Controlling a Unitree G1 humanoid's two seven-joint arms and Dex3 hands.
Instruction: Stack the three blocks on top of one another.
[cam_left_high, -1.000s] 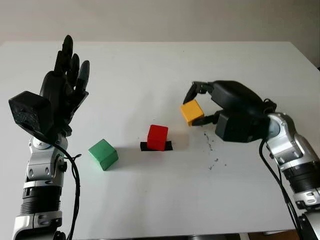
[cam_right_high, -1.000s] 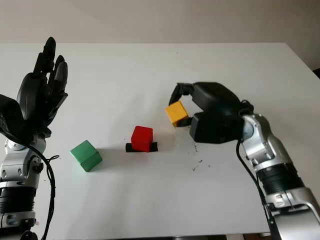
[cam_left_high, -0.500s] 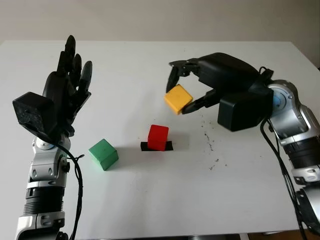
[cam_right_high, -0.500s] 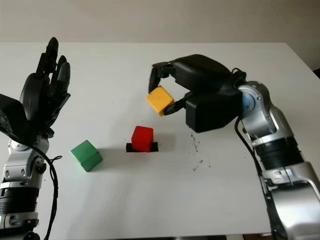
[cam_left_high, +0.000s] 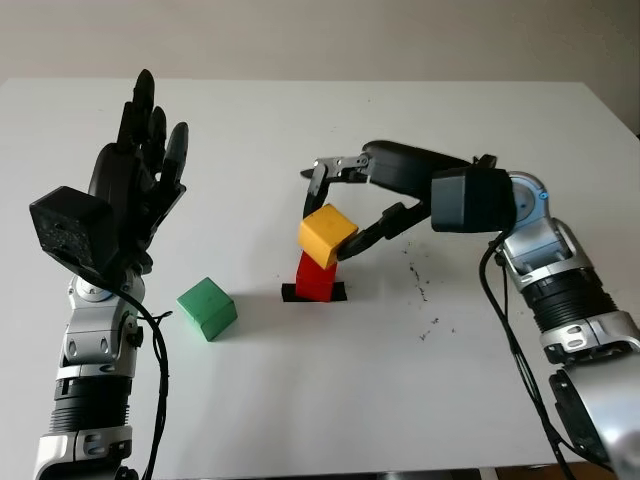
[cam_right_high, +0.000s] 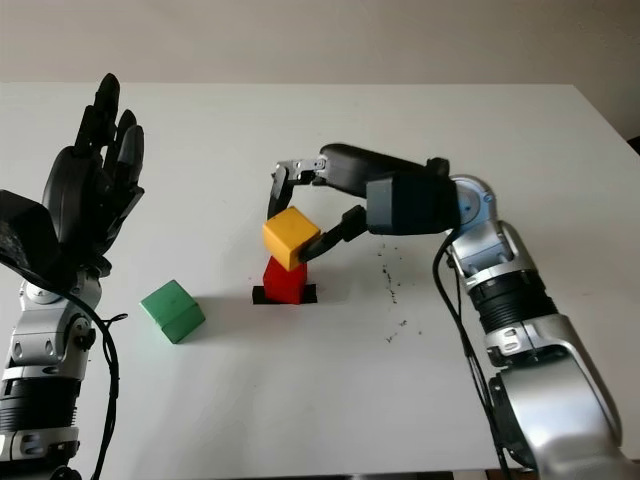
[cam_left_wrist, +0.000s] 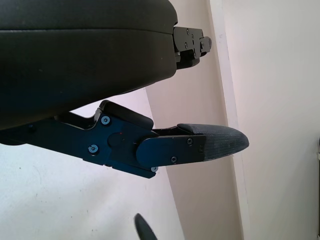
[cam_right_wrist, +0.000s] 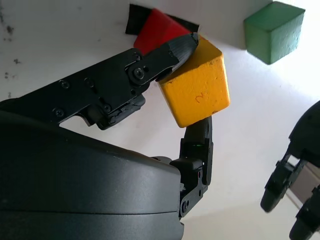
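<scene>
My right hand (cam_left_high: 332, 215) is shut on the yellow block (cam_left_high: 327, 236), holding it tilted just over the red block (cam_left_high: 314, 280). The red block stands on a small black mark (cam_left_high: 312, 293) near the table's middle. In the right wrist view the yellow block (cam_right_wrist: 196, 88) is pinched between black fingers (cam_right_wrist: 170, 52), with the red block (cam_right_wrist: 156, 33) right behind it. I cannot tell whether the two blocks touch. The green block (cam_left_high: 207, 308) lies alone to the left of the red one. My left hand (cam_left_high: 130, 195) is open, raised above the table's left side.
The white table (cam_left_high: 330, 400) has dark scuff specks (cam_left_high: 418, 285) to the right of the red block. Its far edge (cam_left_high: 320, 84) meets a pale wall. The right forearm (cam_left_high: 555, 280) crosses the right side.
My right hand has carried the yellow block up and to the left, from above the table to just over the red block. The left hand has hardly moved.
</scene>
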